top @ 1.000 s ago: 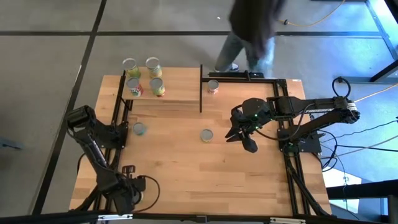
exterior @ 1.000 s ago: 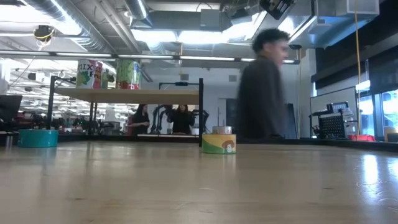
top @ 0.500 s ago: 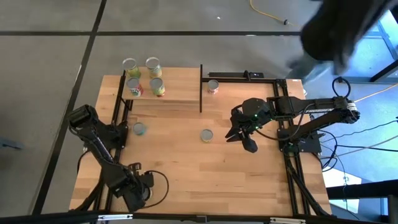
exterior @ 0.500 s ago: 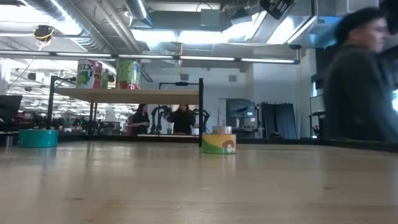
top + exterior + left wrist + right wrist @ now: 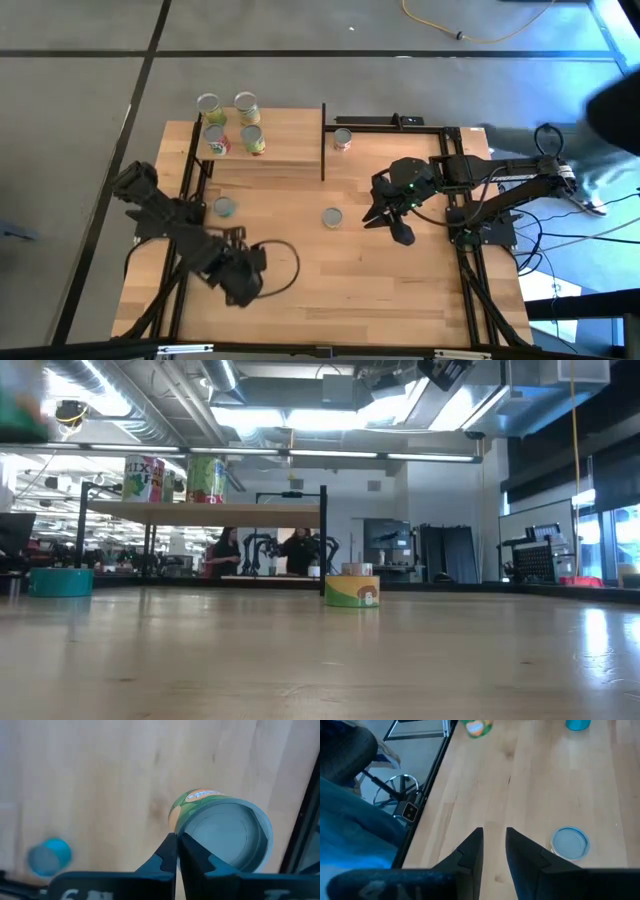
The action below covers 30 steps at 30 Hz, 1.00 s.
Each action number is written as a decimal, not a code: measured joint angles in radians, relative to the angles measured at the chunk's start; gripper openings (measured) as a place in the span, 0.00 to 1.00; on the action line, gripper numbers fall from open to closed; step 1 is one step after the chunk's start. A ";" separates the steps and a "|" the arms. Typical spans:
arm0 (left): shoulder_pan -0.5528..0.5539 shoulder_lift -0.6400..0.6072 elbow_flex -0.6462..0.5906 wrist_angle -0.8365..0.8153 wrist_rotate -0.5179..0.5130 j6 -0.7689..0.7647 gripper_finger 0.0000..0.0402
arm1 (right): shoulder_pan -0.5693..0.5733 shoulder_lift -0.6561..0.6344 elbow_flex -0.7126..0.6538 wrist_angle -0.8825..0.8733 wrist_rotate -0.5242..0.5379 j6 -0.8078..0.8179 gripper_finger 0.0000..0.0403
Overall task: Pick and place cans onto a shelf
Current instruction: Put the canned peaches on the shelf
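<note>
Currently the left end effector (image 5: 240, 282) is hovering over the near-left part of the counter (image 5: 350, 295) with its fingers (image 5: 170, 851) pressed fully together and gripping a can by its rim; the right end effector (image 5: 392, 222) is waiting toward the right edge, fingers partly open and empty.

4 cans (image 5: 214, 138) are already standing on the shelf (image 5: 290, 140) at the far-left corner; 3 more are sitting off it: the teal can (image 5: 225, 207) near the left edge, the green can (image 5: 332, 217) around the middle, and the 3rd can (image 5: 343, 138) by the far edge, just beyond the upright panel (image 5: 323, 140).

Several things are looking risky from here:

1. The left fingers are shut on the rim of a can; if they are opening too early, they are likely dropping or tipping it rather than placing it.
2. The can around the middle is lying between both arms; 2 end effectors reaching for it at once are risking a collision.
3. The 4 shelved cans are crowding one end; a careless placement there is probably knocking a neighbour off.
4. A carried can travelling low is liable to strike the shelf edge or the upright panel.
5. A person (image 5: 610, 110) is moving past the right edge, close to the right arm's base.
</note>
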 joint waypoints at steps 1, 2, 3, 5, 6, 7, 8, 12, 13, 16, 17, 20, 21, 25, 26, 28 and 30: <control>0.025 0.000 0.024 -0.014 -0.005 0.030 0.00 | 0.000 -0.002 0.000 -0.003 -0.005 -0.006 0.21; 0.053 0.000 0.049 -0.027 -0.011 0.060 0.00 | 0.000 -0.005 0.000 -0.006 -0.020 -0.012 0.21; 0.080 0.000 0.075 -0.041 -0.015 0.092 0.00 | 0.000 -0.008 0.000 -0.004 -0.037 -0.019 0.21; 0.135 0.000 0.124 -0.070 -0.019 0.164 0.00 | 0.000 -0.022 0.000 -0.009 -0.063 -0.028 0.21; 0.165 0.000 0.147 -0.069 -0.018 0.199 0.00 | 0.000 -0.030 0.000 -0.007 -0.073 -0.030 0.21; 0.192 0.000 0.169 -0.064 -0.019 0.233 0.00 | 0.001 -0.040 0.000 -0.008 -0.076 -0.031 0.21; 0.222 0.000 0.190 -0.065 -0.017 0.266 0.00 | 0.001 -0.049 0.001 -0.008 -0.077 -0.035 0.21; 0.345 0.000 0.275 -0.067 -0.017 0.355 0.00 | 0.000 -0.103 0.001 -0.033 -0.066 -0.083 0.21; 0.376 0.000 0.300 -0.067 -0.016 0.367 0.00 | 0.000 -0.117 0.001 -0.050 -0.054 -0.091 0.21; 0.470 -0.001 0.368 -0.061 -0.016 0.368 0.00 | 0.000 -0.156 0.001 -0.079 -0.003 -0.103 0.21; 0.501 -0.001 0.388 -0.058 -0.016 0.364 0.00 | 0.000 -0.168 0.001 -0.089 0.006 -0.106 0.21; 0.589 -0.001 0.435 -0.044 -0.019 0.362 0.00 | 0.000 -0.195 0.002 -0.122 0.041 -0.109 0.21; 0.616 -0.001 0.446 -0.040 -0.020 0.361 0.00 | 0.000 -0.202 0.002 -0.132 0.061 -0.109 0.21; 0.712 -0.002 0.452 0.034 -0.015 0.315 0.00 | 0.000 -0.217 0.002 -0.156 0.143 -0.110 0.21; 0.734 -0.002 0.452 0.047 -0.015 0.310 0.00 | 0.000 -0.217 0.002 -0.163 0.165 -0.110 0.21; 0.772 -0.002 0.452 0.069 -0.015 0.310 0.00 | 0.000 -0.217 0.002 -0.174 0.208 -0.110 0.21; 0.805 0.002 0.452 0.076 -0.015 0.310 0.00 | 0.000 -0.217 0.002 -0.179 0.244 -0.110 0.21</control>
